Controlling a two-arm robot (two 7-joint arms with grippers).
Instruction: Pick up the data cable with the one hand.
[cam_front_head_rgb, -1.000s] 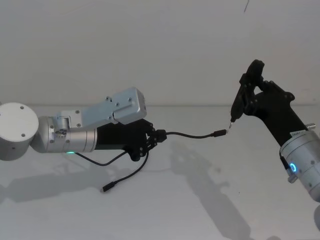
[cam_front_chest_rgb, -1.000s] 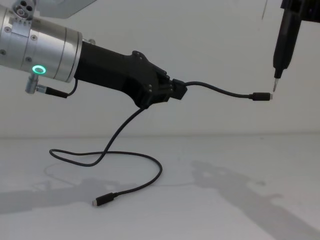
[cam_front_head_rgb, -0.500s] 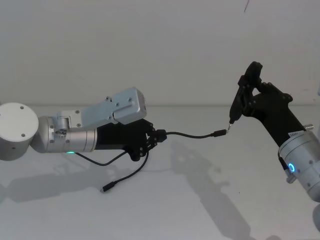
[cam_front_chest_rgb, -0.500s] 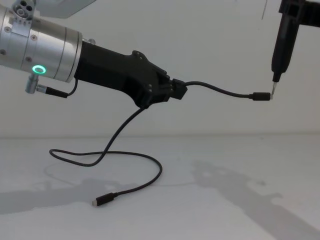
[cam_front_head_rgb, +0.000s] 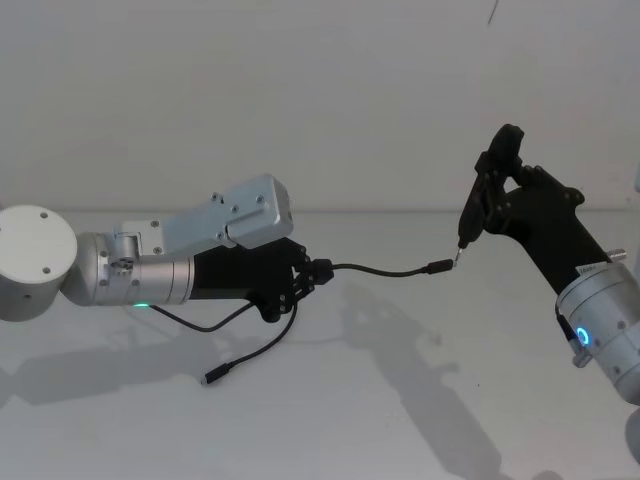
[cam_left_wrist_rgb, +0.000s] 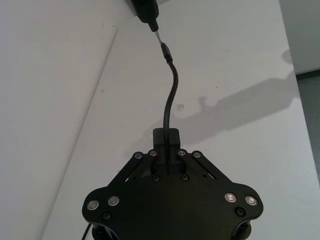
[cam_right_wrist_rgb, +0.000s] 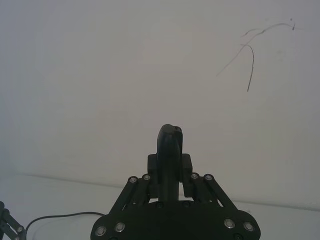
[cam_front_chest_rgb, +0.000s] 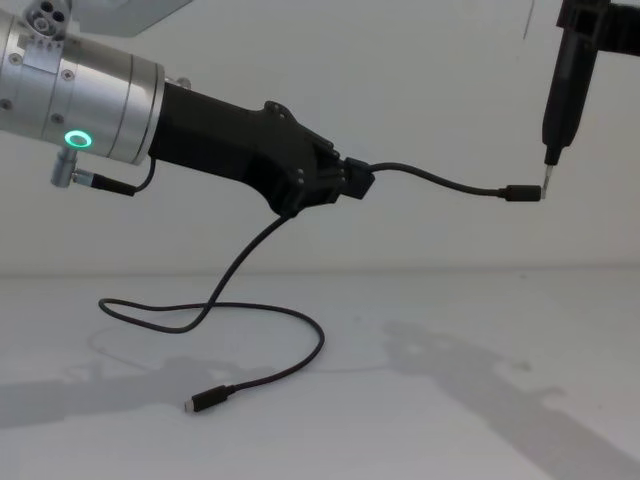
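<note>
Chest view: the left gripper (cam_front_chest_rgb: 350, 183) is clamped on the data cable (cam_front_chest_rgb: 440, 181) near 1 end, well above the table (cam_front_chest_rgb: 480, 400). That short free end juts sideways toward the robot's right, its plug (cam_front_chest_rgb: 522, 193) meeting the pin of the rod tool (cam_front_chest_rgb: 566, 90) clamped in the right gripper (cam_front_head_rgb: 500, 195). The rest droops to the table's left part, where the other plug (cam_front_chest_rgb: 207, 401) lies.

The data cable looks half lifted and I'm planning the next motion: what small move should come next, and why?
Probably raise the left gripper a little. It is shut on the data cable near one plug, but the cable's other end rests on the table.
</note>
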